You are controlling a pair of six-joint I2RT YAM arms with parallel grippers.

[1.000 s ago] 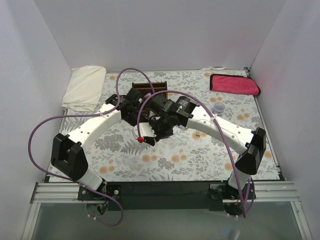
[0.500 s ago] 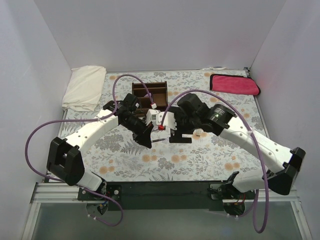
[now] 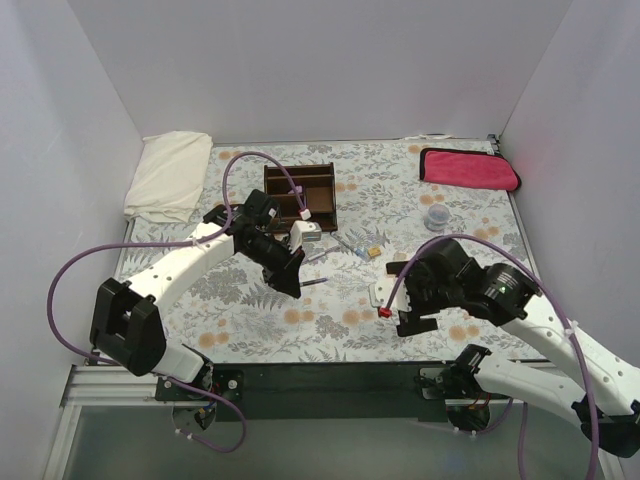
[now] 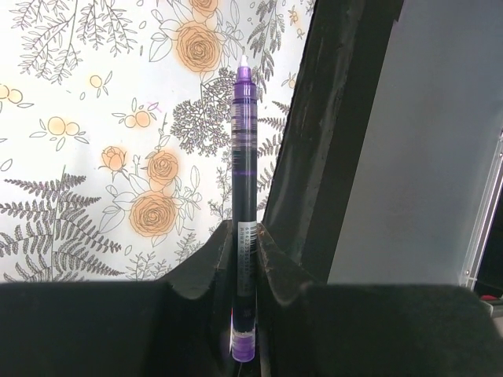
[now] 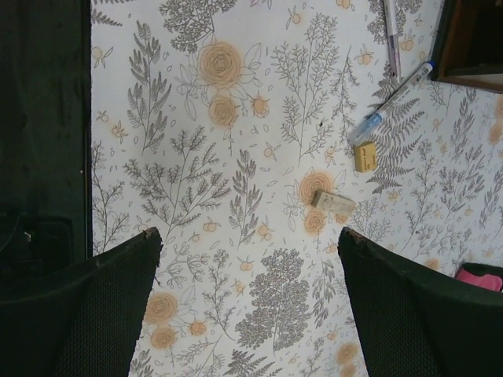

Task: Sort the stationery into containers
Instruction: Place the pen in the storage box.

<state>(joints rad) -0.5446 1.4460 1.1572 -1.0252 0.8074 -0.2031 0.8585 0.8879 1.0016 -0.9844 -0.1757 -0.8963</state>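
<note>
Moved: right arm has gone back from the middle of the table to the near right side; the left arm stays almost in its place, and the organizer is now uncovered in the top view.
White folded cloth (image 3: 168,175): far left corner, well apart from the arms.
Left gripper (image 4: 244,236): closed narrow on the purple pen (image 4: 244,157), above the floral table (image 3: 250,320), just in front of the organizer.
Purple pen: clamped near its back end, its pale tip pointing away from the fingers (image 4: 206,263); a white label with fine print is on the barrel, too small to read.
Organizer (image 3: 300,193): dark brown wood with several compartments, at the far middle; whether something lies inside I cannot tell.
Loose stationery: blue-tipped pen (image 5: 391,102) and thin grey pen (image 5: 391,31) beside the organizer corner; yellow block (image 5: 365,156) with dark print, not readable; pale eraser (image 5: 333,202) near it, not touching.
Right gripper (image 5: 250,236): jaws wide apart, holding nothing, above bare table.
Small clear cup (image 3: 436,217): right of the loose items.
Magenta cloth (image 3: 468,167): far right corner.
</note>
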